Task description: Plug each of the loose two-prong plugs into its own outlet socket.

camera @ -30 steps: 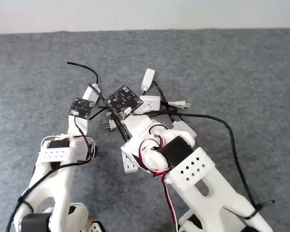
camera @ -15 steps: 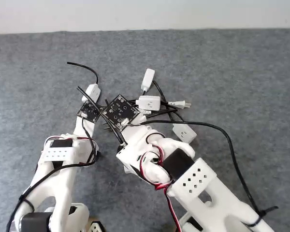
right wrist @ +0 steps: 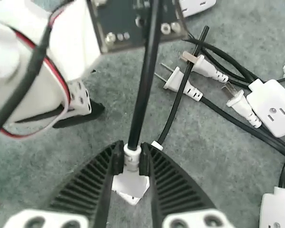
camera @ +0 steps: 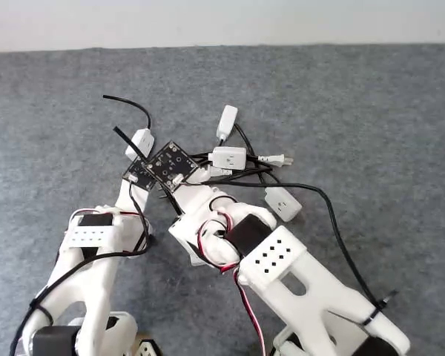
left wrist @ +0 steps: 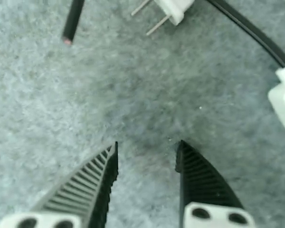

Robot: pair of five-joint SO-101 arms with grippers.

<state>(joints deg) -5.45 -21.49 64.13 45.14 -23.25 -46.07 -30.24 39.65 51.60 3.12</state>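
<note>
Grey carpeted tabletop [camera: 400, 111] under tangled black cords [right wrist: 144, 71]. Right gripper [right wrist: 131, 147] pinched shut on white plug [right wrist: 130, 186] at its cord collar, likely for steering toward outlet socket [right wrist: 275, 114]. Left gripper [left wrist: 147, 147] part open, empty, low over bare tabletop, short of loose plug [left wrist: 173, 10].

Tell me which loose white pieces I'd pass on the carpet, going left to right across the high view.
leftmost white block → white block farthest back → two-prong plug

Grey carpet [camera: 400, 111] spreads beneath and all around the left claw [left wrist: 147, 145]; a pale wall strip [camera: 222, 22] runs well beyond it.
</note>
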